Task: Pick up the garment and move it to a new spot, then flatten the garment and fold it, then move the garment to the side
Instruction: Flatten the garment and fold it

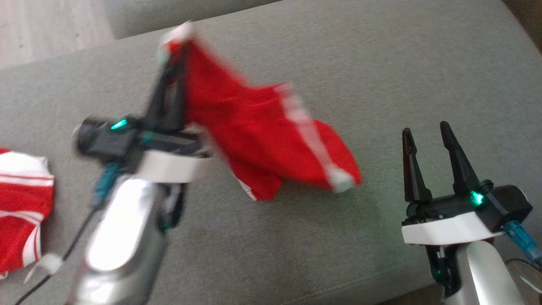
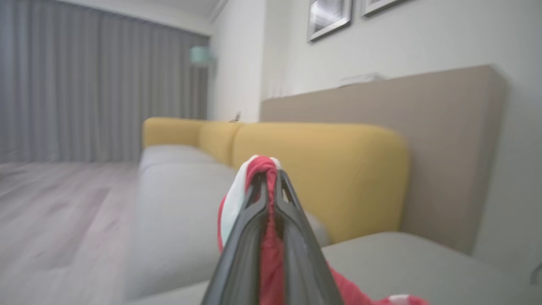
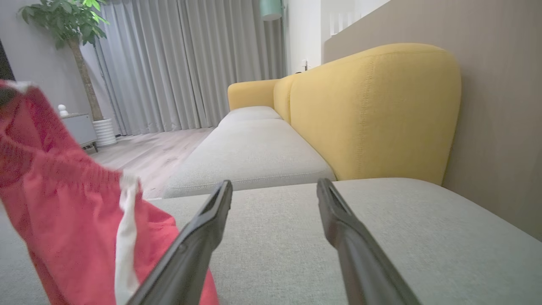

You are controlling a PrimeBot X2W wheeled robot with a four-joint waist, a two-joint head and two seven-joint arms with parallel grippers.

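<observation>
Head view: noted left end effector clamped on red garment over grey sofa cushion; right end effector apart, empty.

Left tool: long dark fingers, black housing, green light
Right tool: matching, white collar
Forearms: glossy silver
Connectors: teal
Cable: thin black

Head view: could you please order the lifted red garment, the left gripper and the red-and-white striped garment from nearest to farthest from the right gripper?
1. Lifted red garment, centre.
2. Left gripper, clamping it, centre-left.
3. Red-and-white striped garment, far left.
</observation>
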